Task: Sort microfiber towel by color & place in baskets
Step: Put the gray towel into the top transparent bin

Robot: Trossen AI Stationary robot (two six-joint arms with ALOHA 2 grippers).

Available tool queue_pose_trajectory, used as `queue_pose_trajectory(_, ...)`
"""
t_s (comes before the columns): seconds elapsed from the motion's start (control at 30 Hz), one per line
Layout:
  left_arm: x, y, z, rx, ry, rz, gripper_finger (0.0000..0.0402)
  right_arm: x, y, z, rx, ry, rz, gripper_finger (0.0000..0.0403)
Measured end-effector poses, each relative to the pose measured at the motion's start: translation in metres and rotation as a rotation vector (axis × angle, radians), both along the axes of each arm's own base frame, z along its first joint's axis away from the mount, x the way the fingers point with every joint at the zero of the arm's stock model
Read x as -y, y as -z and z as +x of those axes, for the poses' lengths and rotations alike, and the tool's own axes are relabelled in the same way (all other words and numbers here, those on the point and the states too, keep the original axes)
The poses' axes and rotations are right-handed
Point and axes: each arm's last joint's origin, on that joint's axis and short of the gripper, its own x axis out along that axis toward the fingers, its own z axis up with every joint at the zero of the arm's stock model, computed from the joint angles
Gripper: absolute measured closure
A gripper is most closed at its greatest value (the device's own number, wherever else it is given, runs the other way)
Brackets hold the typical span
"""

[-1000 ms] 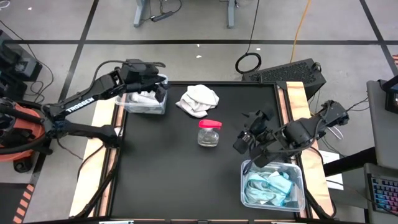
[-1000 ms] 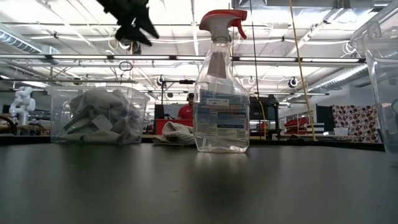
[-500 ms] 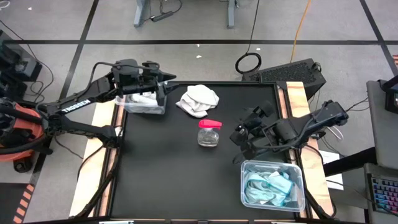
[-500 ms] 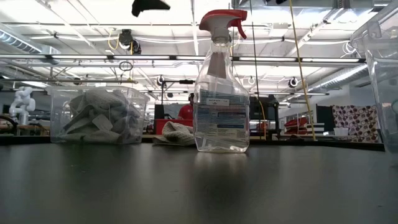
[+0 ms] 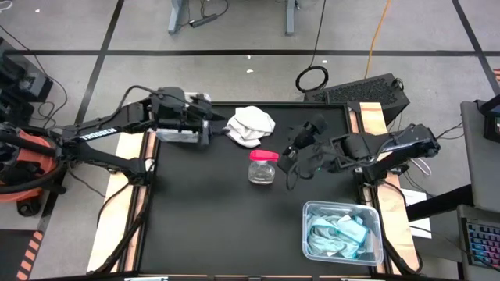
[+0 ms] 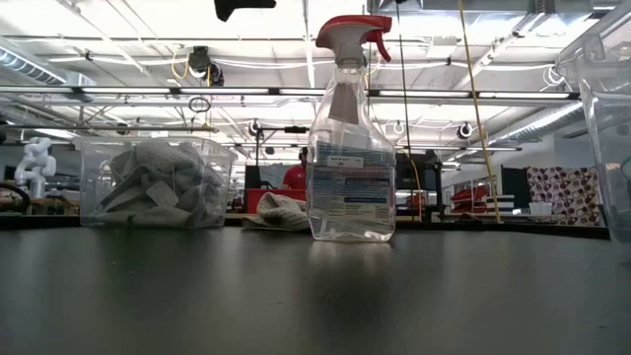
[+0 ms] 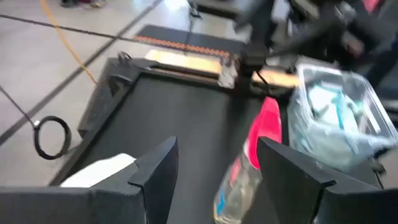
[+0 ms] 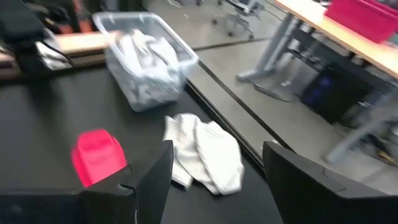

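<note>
Lying crumpled, white towel (image 5: 250, 126), long axis seemingly toward bin (image 5: 181, 133)

Right basket (image 6: 613, 128) edge-cropped, low view

The left arm reaches in from the table's left edge, forearm nearly level, its left gripper (image 5: 205, 125) at the far side of the table with fingers (image 7: 155, 168) spread apart. The right arm extends from the right edge toward the middle, elbow bent, its right gripper (image 5: 293, 156) also parted, fingers (image 8: 155, 174) wide and empty.
</note>
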Motion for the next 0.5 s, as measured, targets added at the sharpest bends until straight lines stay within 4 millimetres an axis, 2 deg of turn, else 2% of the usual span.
queue_pose_trajectory(0.23, 0.008, 0.012, 0.02, -0.043, 0.035, 0.01, 0.0181, 0.005, -0.014, -0.007, 0.045, -0.046, -0.009, 0.0165)
queue_pose_trajectory(0.37, 0.008, 0.005, 0.023, 0.032, 0.034, 0.027, 0.0181, 0.004, -0.013, -0.005, 0.038, -0.056, -0.003, 0.0165)
queue_pose_trajectory(0.5, 0.008, -0.013, 0.015, 0.174, 0.028, 0.059, 0.0181, 0.002, -0.008, 0.002, 0.024, -0.069, -0.001, 0.0165)
